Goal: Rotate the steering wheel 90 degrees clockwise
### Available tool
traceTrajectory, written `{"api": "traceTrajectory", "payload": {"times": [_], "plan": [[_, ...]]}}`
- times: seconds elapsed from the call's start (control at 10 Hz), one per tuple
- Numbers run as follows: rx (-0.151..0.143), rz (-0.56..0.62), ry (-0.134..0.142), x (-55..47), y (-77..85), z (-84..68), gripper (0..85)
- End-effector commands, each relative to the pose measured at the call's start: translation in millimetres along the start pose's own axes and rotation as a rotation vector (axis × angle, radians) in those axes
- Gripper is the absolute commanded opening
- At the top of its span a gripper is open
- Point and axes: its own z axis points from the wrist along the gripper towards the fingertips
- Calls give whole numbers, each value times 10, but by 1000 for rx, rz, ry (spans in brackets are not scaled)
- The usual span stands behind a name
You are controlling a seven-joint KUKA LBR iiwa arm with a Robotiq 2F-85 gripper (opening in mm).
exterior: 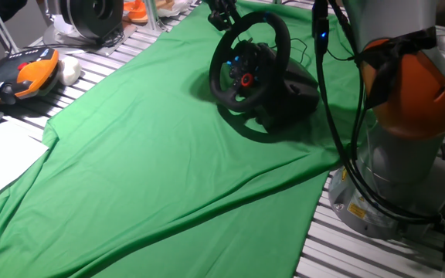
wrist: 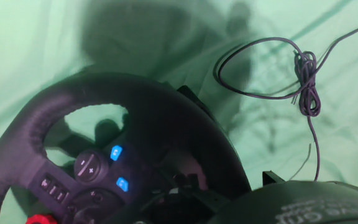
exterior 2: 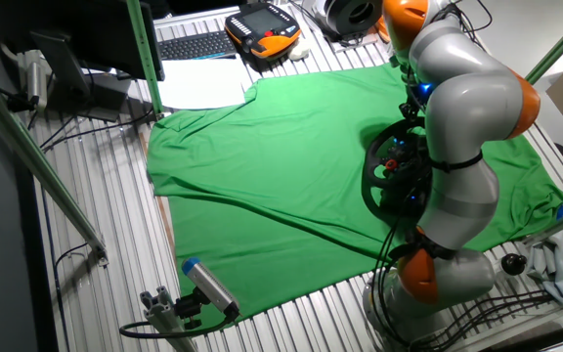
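Right now your steering wheel (exterior: 249, 66) sits on the green cloth (exterior: 153, 170) that covers the slatted tabletop (exterior: 377, 247), close to the cloth's edge nearest the arm's base (exterior: 396, 181). You can see a thick, round black rim, tilted back on a bulky black base. On its hub a red knob glows low at the centre, with small blue lights just above it and a few coloured buttons around them. From the hand view the rim (wrist: 135, 106) fills the lower left, and two blue-lit buttons (wrist: 116, 153) and a round black pad sit on the hub beside them. A thin dark cable (wrist: 303, 81) lies looped and knotted on the cloth behind the wheel.

Your claw (exterior: 222, 14) is at the top of the rim in one fixed view, touching or just above it; you cannot tell whether it is clenched or released, since its fingers are not clear in any view. In the other fixed view the grey and orange arm (exterior 2: 467, 127) bends over the wheel and hides its right side.

Beyond the cloth, away from the wheel, lies an orange and black handheld controller (exterior: 22, 73).
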Motion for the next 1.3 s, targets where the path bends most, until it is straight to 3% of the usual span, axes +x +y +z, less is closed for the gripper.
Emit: {"api": "traceTrajectory", "payload": {"times": [0.0, 0.3, 0.8, 0.9, 1.2], "plan": [[0, -1, 0, -1, 0, 1, 510], [10, 18, 5, -1, 0, 1, 510], [-11, 17, -10, -2, 2, -1, 510], [-24, 19, -17, -27, 29, -25, 510], [-22, 33, -67, -194, 101, -99, 510]]}}
